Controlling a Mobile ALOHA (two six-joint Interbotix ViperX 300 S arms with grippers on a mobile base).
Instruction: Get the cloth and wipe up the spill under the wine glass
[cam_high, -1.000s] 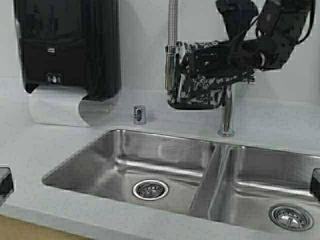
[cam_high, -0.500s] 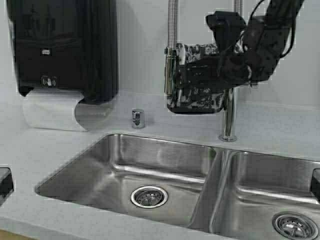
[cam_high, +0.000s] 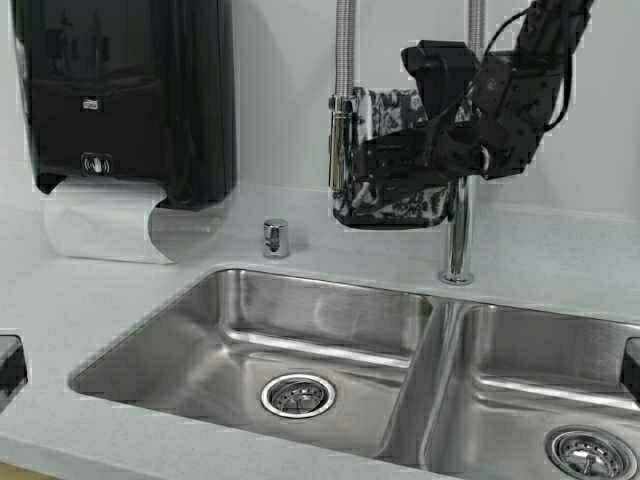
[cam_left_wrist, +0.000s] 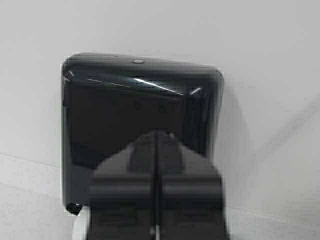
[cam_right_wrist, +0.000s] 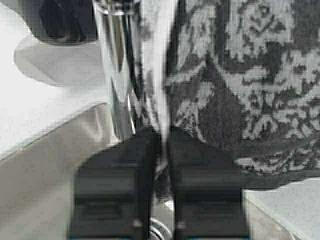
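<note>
The cloth (cam_high: 395, 205), dark grey with a white floral pattern, hangs folded over the faucet (cam_high: 457, 240) behind the sink. My right gripper (cam_high: 368, 160) reaches in from the upper right and is shut on the cloth. In the right wrist view its jaws (cam_right_wrist: 161, 142) pinch a fold of the cloth (cam_right_wrist: 250, 90) beside the chrome faucet pipe (cam_right_wrist: 115, 65). My left gripper (cam_left_wrist: 156, 140) is shut and empty, pointing at a black dispenser (cam_left_wrist: 140, 110). The wine glass and the spill are out of view.
A black paper towel dispenser (cam_high: 120, 90) with a sheet of paper (cam_high: 100, 220) hanging out is on the wall at the left. A double steel sink (cam_high: 300, 320) fills the front. A chrome hose (cam_high: 345, 60) and a small chrome button (cam_high: 276, 238) stand by the faucet.
The robot has moved: the whole scene shifted slightly left and down in the high view. My right wrist has dropped lower and closer in on the cloth.
</note>
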